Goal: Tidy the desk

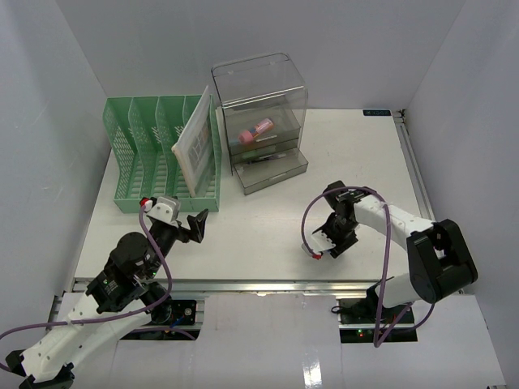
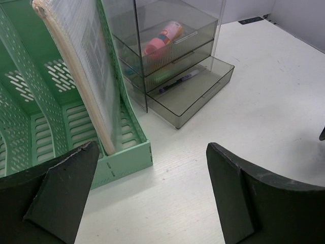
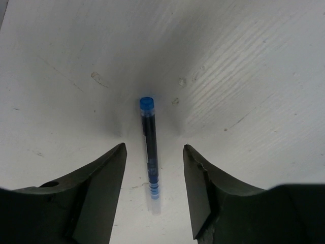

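Your right claw (image 3: 154,152) hangs open over the pen (image 3: 148,133).
The pen lies on the desk (image 3: 244,76) along the gap between its 2 fingers (image 3: 101,183); just lower and close.

bare desk (image 1: 259,231) mid-front, rack (image 1: 134,166) and drawer box (image 1: 261,113) behind

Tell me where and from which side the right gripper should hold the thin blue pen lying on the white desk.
Probably take the thin blue pen at mid-barrel, coming down from above. It lies flat on the white desk, its length running between the open fingers of the right gripper, so they can close across its width.
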`<state>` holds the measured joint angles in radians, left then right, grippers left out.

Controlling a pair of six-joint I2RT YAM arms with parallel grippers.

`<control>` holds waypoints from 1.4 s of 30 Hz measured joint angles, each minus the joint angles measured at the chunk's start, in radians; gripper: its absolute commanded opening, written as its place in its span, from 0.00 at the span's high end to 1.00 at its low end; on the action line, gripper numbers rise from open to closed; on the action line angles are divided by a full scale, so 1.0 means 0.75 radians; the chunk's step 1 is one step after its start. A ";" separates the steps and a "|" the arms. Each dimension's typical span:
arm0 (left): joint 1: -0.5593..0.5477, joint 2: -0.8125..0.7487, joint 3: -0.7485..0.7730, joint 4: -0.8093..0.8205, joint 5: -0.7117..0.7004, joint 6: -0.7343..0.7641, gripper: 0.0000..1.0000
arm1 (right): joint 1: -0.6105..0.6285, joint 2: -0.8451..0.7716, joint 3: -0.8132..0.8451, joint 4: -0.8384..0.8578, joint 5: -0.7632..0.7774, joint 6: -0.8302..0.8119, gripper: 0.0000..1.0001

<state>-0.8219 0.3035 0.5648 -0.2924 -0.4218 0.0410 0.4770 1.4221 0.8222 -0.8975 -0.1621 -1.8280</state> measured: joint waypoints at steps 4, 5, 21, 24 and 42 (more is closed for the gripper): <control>0.000 -0.001 0.000 0.000 0.003 0.000 0.02 | -0.006 0.031 -0.055 0.053 0.039 0.023 0.56; 0.000 -0.001 0.000 0.000 0.004 0.000 0.02 | -0.009 0.035 -0.061 0.061 0.044 0.027 0.58; 0.002 -0.051 -0.020 0.012 0.169 -0.001 0.02 | -0.061 0.035 -0.071 0.152 0.088 0.099 0.91; 0.002 -0.054 -0.021 0.015 0.209 -0.001 0.02 | -0.068 0.035 -0.071 0.161 0.080 0.118 0.92; 0.002 0.042 -0.040 0.044 0.319 -0.001 0.02 | 0.094 0.236 0.613 0.505 -0.177 0.910 0.92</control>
<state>-0.8207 0.3349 0.5344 -0.2597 -0.1828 0.0406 0.5472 1.5988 1.2820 -0.5186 -0.2945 -1.1457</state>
